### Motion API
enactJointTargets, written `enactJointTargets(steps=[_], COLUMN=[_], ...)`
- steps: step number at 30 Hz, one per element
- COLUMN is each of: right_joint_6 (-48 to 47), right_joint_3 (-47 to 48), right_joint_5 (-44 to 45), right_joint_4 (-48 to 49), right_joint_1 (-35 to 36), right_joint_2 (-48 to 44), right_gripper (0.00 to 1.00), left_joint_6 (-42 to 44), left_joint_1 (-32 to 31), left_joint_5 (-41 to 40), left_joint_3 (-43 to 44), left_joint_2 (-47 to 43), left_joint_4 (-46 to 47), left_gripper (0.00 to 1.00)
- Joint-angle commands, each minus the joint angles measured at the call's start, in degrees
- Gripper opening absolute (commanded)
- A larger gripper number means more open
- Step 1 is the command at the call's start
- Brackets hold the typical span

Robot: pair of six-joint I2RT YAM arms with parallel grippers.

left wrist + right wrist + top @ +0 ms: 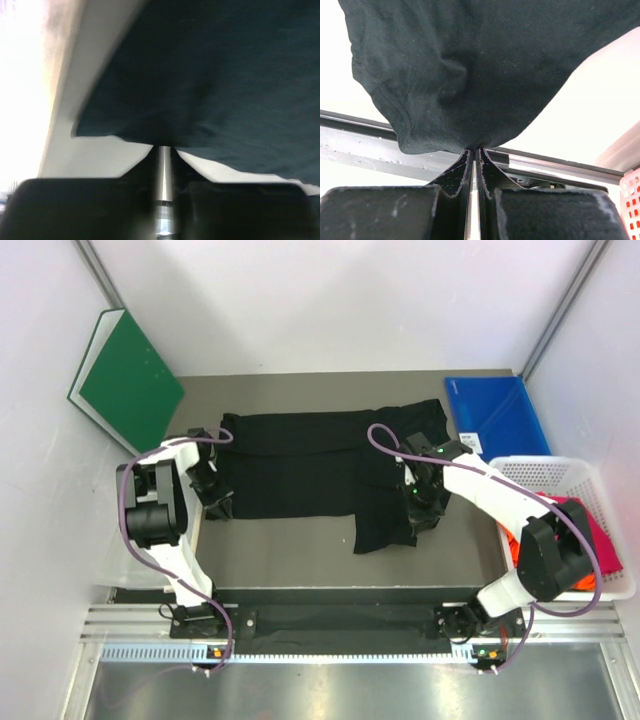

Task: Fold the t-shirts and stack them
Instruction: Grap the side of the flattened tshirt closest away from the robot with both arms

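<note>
A large black t-shirt (310,465) lies spread across the table's middle, with a flap hanging toward the near edge at its right. My left gripper (217,502) is shut on the shirt's left near corner; in the left wrist view the cloth (200,75) meets the closed fingertips. My right gripper (420,512) is shut on the shirt's right part; in the right wrist view the black cloth (470,65) is pinched between the pads and lifted. Magenta-pink and orange shirts (590,530) lie in the white basket (560,472) at the right.
A stiff green board (130,380) leans at the far left corner. A blue folder (497,415) lies at the far right. The basket stands along the table's right edge. A metal rail (340,625) runs along the near edge.
</note>
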Motion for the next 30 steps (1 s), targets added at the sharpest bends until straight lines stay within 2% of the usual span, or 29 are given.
enactJointTargets(steps=[1, 6, 11, 14, 19, 20, 21, 24, 27, 30], right_joint_6=[-1.4, -2.2, -4.2, -5.1, -7.6, -7.9, -8.1, -8.8, -9.2, -9.5], right_joint_3=[3.3, 5.7, 10.7, 14.0, 18.1, 18.6, 18.8, 19.5, 19.7, 19.2], right_joint_5=[1.1, 1.3, 2.6, 3.7, 4.2, 4.0, 3.9, 3.1, 3.5, 3.6], right_joint_4=[-1.7, -3.2, -5.2, -5.3, -4.1, -4.0, -3.9, -3.8, -3.6, -3.6], right_joint_1=[-0.7, -1.2, -1.9, -3.3, -6.4, -7.7, -8.2, -9.5, -10.5, -11.5], right_joint_2=[-0.7, -0.9, 0.0, 1.3, 4.3, 4.9, 5.3, 6.4, 6.9, 6.9], right_gripper=[0.00, 0.00, 0.00, 0.00, 0.00, 0.00, 0.00, 0.00, 0.00, 0.00], left_joint_6=[-2.4, -1.0, -1.3, -1.4, -0.1, 0.3, 1.6, 2.5, 2.5, 1.7], left_joint_1=[0.3, 0.1, 0.1, 0.1, -0.1, -0.1, -0.3, -0.9, -0.9, -0.9], left_joint_5=[-4.1, -4.4, -8.0, -9.2, -8.9, -8.5, -7.3, -7.2, -6.8, -5.5], left_joint_3=[0.5, 0.6, 3.4, 7.4, 15.0, 16.0, 17.5, 17.7, 14.5, 10.8], left_joint_2=[2.2, -5.6, -11.0, -10.5, -4.0, -3.0, -1.0, 0.6, -0.7, -2.2], left_joint_4=[12.6, 8.7, 4.5, 3.5, 2.3, 1.8, 0.9, 0.1, 0.8, 2.1], left_gripper=[0.00, 0.00, 0.00, 0.00, 0.00, 0.03, 0.14, 0.67, 0.69, 0.64])
